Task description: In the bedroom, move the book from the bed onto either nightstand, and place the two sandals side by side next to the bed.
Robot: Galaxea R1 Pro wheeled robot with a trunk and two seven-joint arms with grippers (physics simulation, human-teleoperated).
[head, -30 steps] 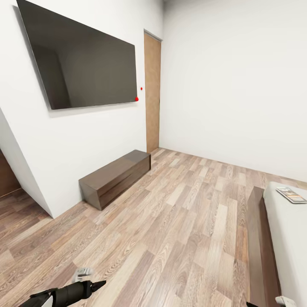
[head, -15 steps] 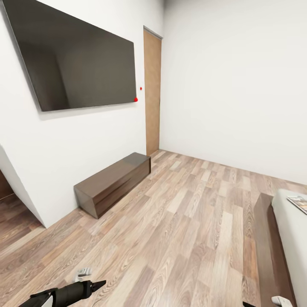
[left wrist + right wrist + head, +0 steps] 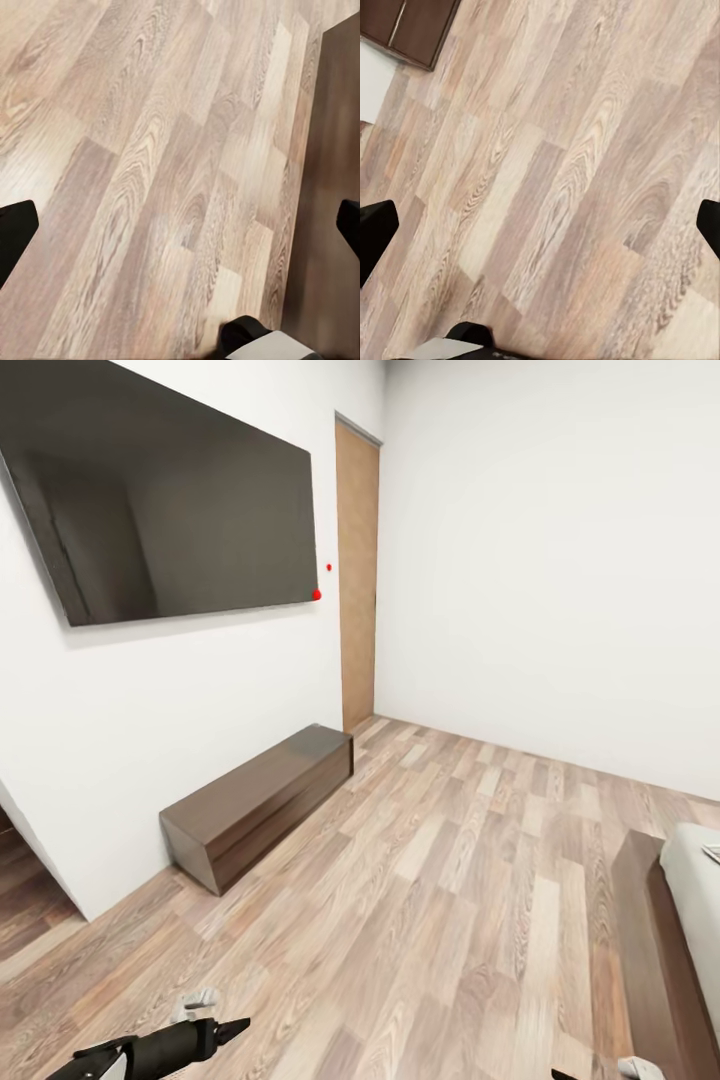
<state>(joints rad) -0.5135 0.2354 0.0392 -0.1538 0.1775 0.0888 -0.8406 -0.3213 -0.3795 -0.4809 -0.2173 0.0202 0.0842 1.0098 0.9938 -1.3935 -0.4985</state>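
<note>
I am in the bedroom, on a brown wood-plank floor point(image 3: 440, 920). The corner of the bed point(image 3: 648, 940), with its dark frame and grey mattress, shows at the right edge in the head view. A sliver of the book point(image 3: 713, 851) lies on that mattress, cut off by the frame's edge. The sandals and the nightstand are out of view. My left arm point(image 3: 165, 1048) hangs low at the bottom left. The left gripper point(image 3: 180, 232) and the right gripper point(image 3: 540, 229) are both open over bare floor, holding nothing.
A long low dark bench point(image 3: 262, 800) stands against the left wall under a big black wall screen point(image 3: 170, 510). A wooden door point(image 3: 357, 575) is in the far corner. A dark wooden cabinet front point(image 3: 409, 30) shows in the right wrist view. A white wall corner point(image 3: 60, 880) juts out at left.
The whole head view has shifted: the camera has moved, so the bed and book now sit further toward the right edge and the screen looks larger. The left arm holds the same pose, while the right gripper has moved a little to the left.
</note>
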